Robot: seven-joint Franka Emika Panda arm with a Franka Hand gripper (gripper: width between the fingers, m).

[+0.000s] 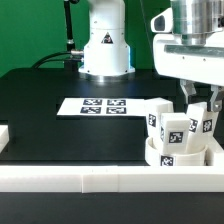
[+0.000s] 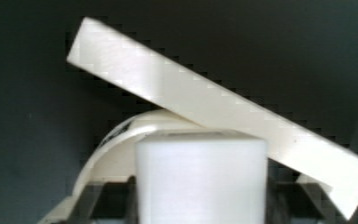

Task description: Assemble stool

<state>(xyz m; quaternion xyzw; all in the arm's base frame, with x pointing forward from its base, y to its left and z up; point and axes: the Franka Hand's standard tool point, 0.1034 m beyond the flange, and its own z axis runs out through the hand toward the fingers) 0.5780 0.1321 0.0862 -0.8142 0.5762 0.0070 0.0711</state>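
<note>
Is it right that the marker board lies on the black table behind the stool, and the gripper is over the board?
Not quite. In the exterior view the marker board does lie behind the stool, but the gripper is over the stool, at one leg, not the board.

1. The arm's white base (image 1: 105, 45) is seen upright at the back of the scene in the exterior view
2. The wrist housing (image 1: 190, 45) is held at the exterior view's upper right, pointing straight down
3. The gripper (image 1: 200, 100) is hung below the wrist with its two dark fingers (image 1: 186, 95) directed downward
4. The fingers are closed against a white stool leg (image 2: 197, 180), which is gripped between them, as seen in the wrist view
</note>
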